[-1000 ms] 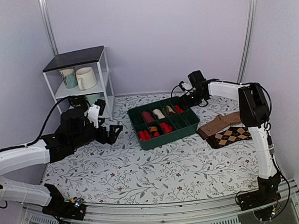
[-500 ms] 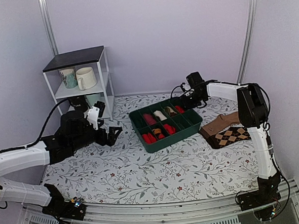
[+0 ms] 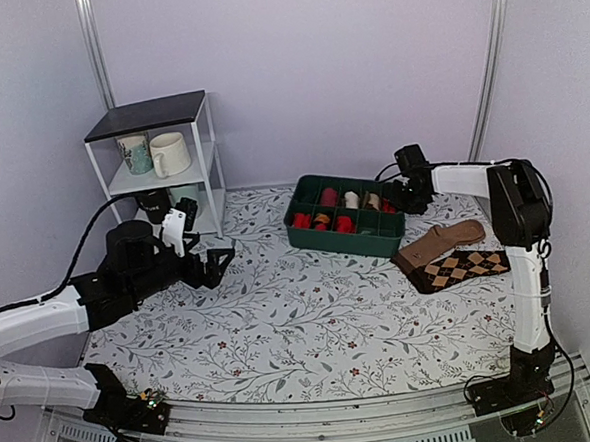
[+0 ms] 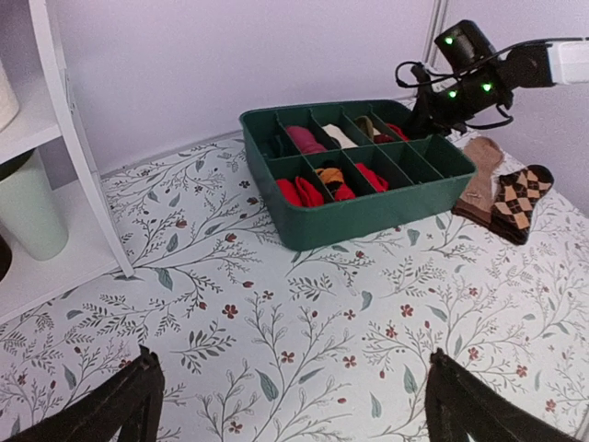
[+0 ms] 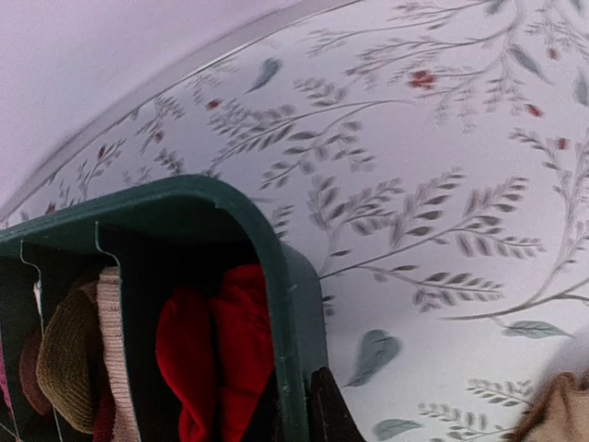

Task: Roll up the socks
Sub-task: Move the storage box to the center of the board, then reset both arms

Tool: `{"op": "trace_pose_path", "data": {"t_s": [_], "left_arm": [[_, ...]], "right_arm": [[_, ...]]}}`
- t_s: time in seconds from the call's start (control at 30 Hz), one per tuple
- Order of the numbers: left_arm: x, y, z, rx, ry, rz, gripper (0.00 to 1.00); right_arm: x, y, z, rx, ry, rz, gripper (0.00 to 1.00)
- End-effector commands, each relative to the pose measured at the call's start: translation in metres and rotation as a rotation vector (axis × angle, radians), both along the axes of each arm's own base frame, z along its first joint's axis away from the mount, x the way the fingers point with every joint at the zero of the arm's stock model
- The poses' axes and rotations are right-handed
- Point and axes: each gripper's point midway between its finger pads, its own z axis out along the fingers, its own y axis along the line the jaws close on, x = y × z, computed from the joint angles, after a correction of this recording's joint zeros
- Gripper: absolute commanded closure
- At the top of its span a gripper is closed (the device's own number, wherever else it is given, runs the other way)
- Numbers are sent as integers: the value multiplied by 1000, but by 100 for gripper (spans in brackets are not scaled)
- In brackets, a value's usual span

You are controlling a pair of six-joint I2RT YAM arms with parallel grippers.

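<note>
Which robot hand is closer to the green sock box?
Right. The right gripper is shut on the green box at its far right corner. The left gripper hangs open, well off to its left, by the shelf.

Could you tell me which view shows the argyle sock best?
Top external: the argyle sock lies flat, its diamonds clear, beside the tan sock. The left wrist view shows it foreshortened near its right edge; the right wrist view misses it.

Right pincer cut off at bottom edge; tray cropped left; tan sock mere corner sliver.
</note>
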Motion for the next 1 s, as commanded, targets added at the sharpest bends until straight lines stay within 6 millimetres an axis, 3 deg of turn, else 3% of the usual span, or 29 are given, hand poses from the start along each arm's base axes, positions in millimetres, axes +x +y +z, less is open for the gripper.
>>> {"op": "trace_pose_path", "data": {"t_s": [0.0, 0.07, 0.1, 0.17, 0.27, 0.33, 0.47, 0.6, 0.7, 0.97], "left_arm": [[-4, 6, 4, -15, -23, -2, 0], [-6, 8, 2, -15, -23, -2, 1], [-6, 9, 2, -15, -21, 4, 1], [-6, 11, 2, -15, -21, 16, 1], [-4, 16, 2, -17, -23, 45, 1], [-4, 16, 6, -30, -27, 50, 1], [2, 21, 22, -98, -31, 110, 1], [11, 37, 34, -177, -15, 247, 1], [20, 58, 33, -206, 10, 405, 0], [31, 76, 27, -173, 16, 558, 0]], "right_arm": [[16, -28, 79, 173, -243, -194, 100], [17, -21, 77, 203, -236, -166, 100], [17, -18, 76, 206, -234, -145, 95], [17, -12, 74, 225, -234, -112, 73], [16, -1, 72, 241, -228, -47, 50], [14, 5, 74, 245, -230, -10, 4], [1, 5, 81, 225, -258, 8, 0], [-15, 0, 103, 221, -305, 27, 0], [-24, 1, 116, 212, -325, 66, 0], [-46, 5, 138, 176, -347, 161, 0]]}}
